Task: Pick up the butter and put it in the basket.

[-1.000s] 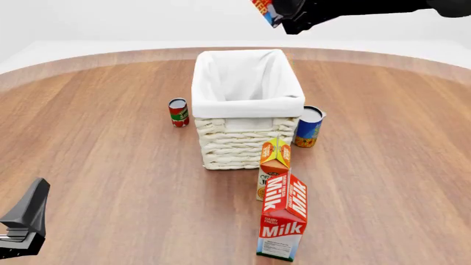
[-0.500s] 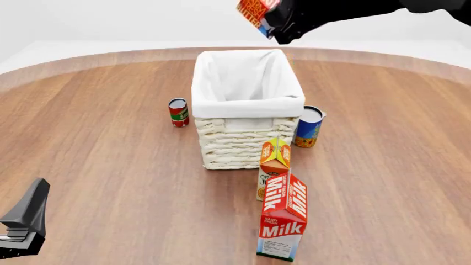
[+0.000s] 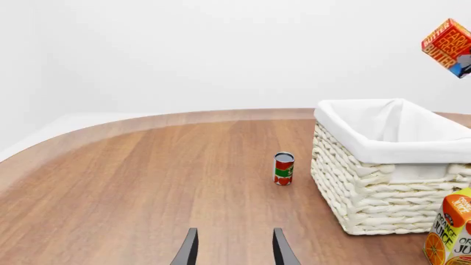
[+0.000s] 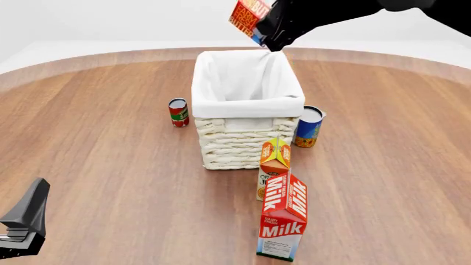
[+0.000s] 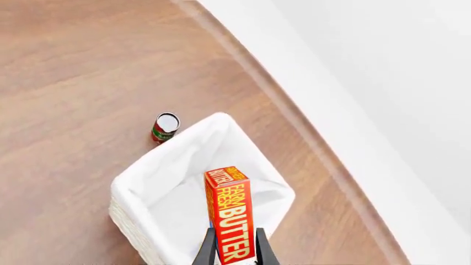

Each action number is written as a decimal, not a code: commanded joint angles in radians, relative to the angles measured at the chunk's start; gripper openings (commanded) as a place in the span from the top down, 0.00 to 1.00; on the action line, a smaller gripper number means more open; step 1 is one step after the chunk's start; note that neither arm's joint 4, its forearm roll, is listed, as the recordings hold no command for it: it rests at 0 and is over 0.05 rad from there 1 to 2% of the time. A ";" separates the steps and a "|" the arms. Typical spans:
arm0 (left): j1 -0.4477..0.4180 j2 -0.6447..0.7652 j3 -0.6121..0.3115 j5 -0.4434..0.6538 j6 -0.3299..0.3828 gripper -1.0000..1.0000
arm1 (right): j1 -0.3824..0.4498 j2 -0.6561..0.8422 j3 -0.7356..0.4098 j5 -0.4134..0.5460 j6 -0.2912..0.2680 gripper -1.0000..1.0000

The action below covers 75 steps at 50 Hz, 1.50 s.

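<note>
butter (image 4: 247, 15) in right fingers (image 5: 208, 249) | above basket (image 4: 246, 105) far rim

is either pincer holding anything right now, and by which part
The right pincer grips the butter by one short end, flat faces between its fingers, above the basket. The left pincer is open, holding nothing.

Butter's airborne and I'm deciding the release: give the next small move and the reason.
Probably lower the right gripper a bit, then open. The butter hangs, clamped, high above the far end of the basket; the wrist view shows white liner beneath, so a shorter drop should land it inside.
</note>
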 commanded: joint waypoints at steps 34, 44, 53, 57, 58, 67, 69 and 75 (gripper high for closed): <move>0.000 0.000 0.000 0.000 0.000 0.00 | -0.004 0.079 -0.102 0.103 -0.089 1.00; 0.000 0.000 0.000 0.000 0.000 0.00 | 0.011 0.083 -0.099 0.102 -0.095 1.00; 0.000 0.000 0.000 0.000 0.000 0.00 | 0.012 0.097 -0.090 0.085 -0.102 1.00; 0.000 0.000 0.000 0.000 0.000 0.00 | 0.014 0.102 -0.101 0.092 -0.105 1.00; 0.000 0.000 0.000 0.000 0.000 0.00 | 0.015 0.107 -0.109 0.095 -0.104 1.00; 0.000 0.000 0.000 0.000 0.000 0.00 | 0.021 0.141 -0.148 0.105 -0.111 1.00; 0.000 0.000 0.000 0.000 0.000 0.00 | 0.020 0.148 -0.157 0.105 -0.114 1.00; 0.000 0.000 0.000 0.000 0.000 0.00 | 0.024 0.161 -0.186 0.118 -0.113 1.00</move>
